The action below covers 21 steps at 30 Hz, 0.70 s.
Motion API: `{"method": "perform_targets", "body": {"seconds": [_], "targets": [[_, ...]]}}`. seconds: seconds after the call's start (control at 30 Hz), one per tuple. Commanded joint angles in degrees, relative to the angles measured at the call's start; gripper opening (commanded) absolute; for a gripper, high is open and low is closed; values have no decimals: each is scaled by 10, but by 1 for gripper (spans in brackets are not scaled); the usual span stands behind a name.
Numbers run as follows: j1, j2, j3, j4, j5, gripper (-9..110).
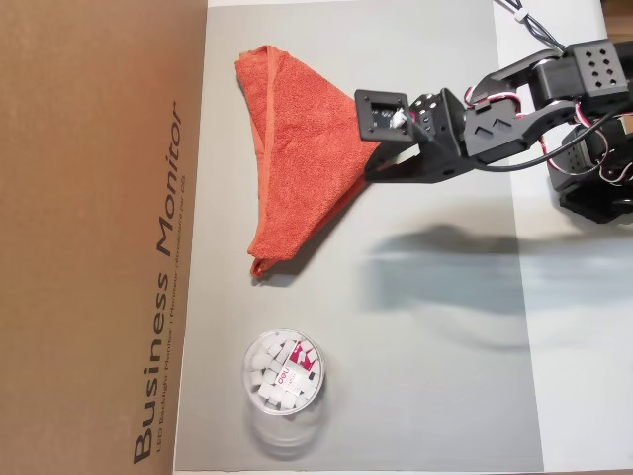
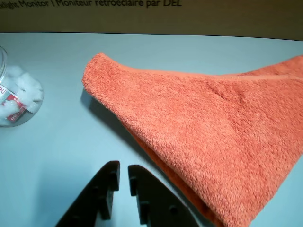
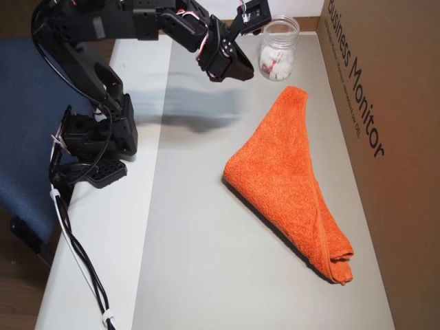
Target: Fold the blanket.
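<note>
1. While the end effector hovers empty, its jaws nearly together with only a slit between them, the blanket lies folded into a triangle on the grey mat, just beside it.
2. Its long edge runs along the cardboard box.
3. Only an overhead view shows the rolled corner; the wrist view shows the layered hem nearest the jaws.

Fuzzy orange terry-cloth blanket, smooth matt grey mat, clear glossy plastic cup, matt black plastic tool
</note>
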Motion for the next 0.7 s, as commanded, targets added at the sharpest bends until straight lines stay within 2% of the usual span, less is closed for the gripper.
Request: {"method": "perform_targets", "body": {"seconds": [0.0, 0.67], "targets": [[-2, 55, 18, 1, 2, 0], [-4, 286, 243, 1, 2, 0]]}}
